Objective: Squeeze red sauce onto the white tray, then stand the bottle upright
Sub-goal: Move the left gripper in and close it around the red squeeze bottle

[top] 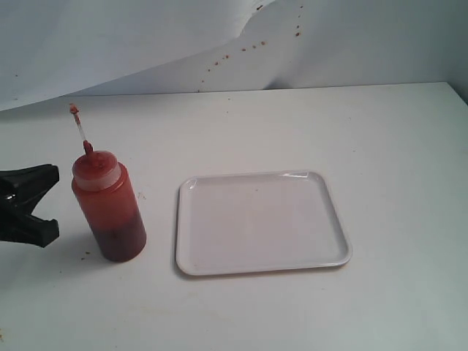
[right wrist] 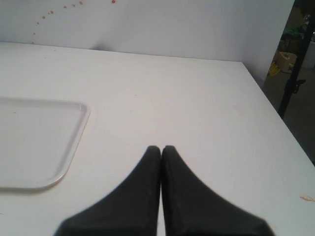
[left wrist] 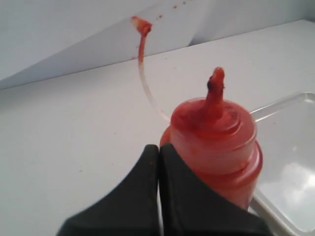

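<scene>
Exterior view: the bottle stands upright on the bench, long axis vertical, just left of the tray. Your left hand, jaws pressed together and holding nothing, is nearer; the right hand, likewise closed and empty, lies past the tray.

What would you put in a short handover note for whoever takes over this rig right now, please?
Left gripper: shut, empty, close beside the bottle but not touching it.
Right gripper: shut, empty, over the table on the side of the white tray away from the bottle.
Bottle: upright on the table, left of the tray.
Red sauce: in the bottle, with some on its nozzle and the backdrop, none on the tray.
Done: nothing yet.
Left: grasp the bottle, squeeze sauce onto the tray, stand it upright again.
</scene>
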You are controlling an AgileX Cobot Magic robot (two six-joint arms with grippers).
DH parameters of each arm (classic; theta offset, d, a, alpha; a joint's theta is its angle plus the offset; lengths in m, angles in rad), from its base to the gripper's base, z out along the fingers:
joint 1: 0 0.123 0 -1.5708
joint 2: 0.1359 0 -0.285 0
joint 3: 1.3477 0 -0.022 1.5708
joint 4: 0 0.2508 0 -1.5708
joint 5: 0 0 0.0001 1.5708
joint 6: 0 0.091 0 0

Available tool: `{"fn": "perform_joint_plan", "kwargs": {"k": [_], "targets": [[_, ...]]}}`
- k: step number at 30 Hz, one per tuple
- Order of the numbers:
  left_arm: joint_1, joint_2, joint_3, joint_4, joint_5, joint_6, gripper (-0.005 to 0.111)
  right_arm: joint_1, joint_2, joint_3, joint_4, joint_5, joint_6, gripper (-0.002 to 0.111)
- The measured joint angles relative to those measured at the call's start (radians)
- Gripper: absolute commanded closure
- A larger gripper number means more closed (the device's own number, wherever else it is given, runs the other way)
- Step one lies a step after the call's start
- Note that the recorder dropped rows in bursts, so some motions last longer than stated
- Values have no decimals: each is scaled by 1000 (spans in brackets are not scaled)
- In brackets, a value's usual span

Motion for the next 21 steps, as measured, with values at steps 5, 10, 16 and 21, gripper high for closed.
{"fn": "perform_joint_plan", "kwargs": {"k": [5,10,16,21], "targets": [[0,-139,90,2,107,-14,107,0,0,0,0,0,0,108],[0,-190,188,2,54,-83,107,0,0,0,0,0,0,108],[0,-190,223,149,58,-118,107,0,0,0,0,0,0,108],[0,-190,223,219,62,-121,107,0,0,0,0,0,0,108]]}}
